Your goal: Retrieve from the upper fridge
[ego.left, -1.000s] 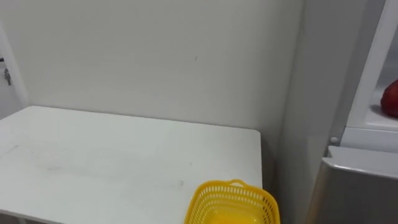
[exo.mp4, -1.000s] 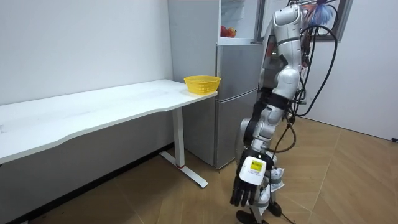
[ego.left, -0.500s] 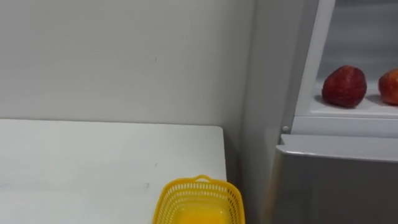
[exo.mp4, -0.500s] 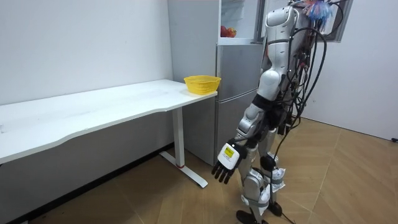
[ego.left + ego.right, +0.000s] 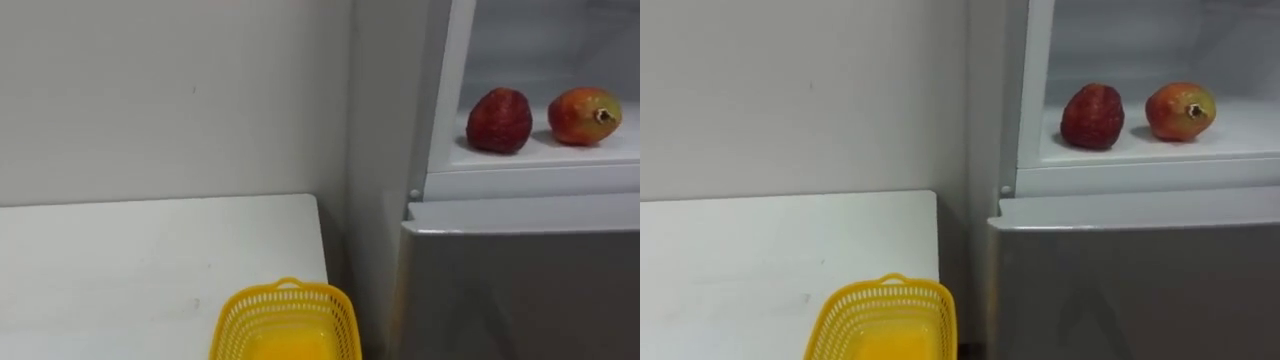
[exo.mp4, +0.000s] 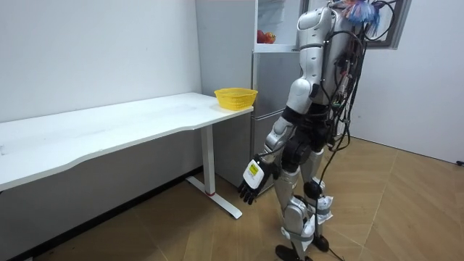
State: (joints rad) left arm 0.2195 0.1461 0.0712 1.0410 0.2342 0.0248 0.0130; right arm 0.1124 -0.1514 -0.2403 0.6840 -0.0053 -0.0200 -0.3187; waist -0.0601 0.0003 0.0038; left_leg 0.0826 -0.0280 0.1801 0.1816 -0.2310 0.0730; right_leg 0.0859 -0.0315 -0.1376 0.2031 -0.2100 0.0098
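Grey and tall, the fridge takes up the right side of my head view. Its lower door is shut and its upper compartment stands open above it. From the room view I see the robot standing upright right in front of the fridge, with the end of the table at its left.

Next in size is the white table, set against the wall with its right end just beside the fridge. A yellow mesh basket sits near that right end, towards the front edge.

On the white shelf of the upper compartment lie the two fruits, near the shelf's front edge and close together but apart. The dark red fruit is on the left; it looks a little taller than wide and sits upright. The red-and-yellow fruit lies to its right with its long axis along the shelf, its small dark end pointing to the right.

The left hand hangs low by the robot's knee, well below the table top, fingers spread and holding nothing. The tag on its back is too small for me to read.
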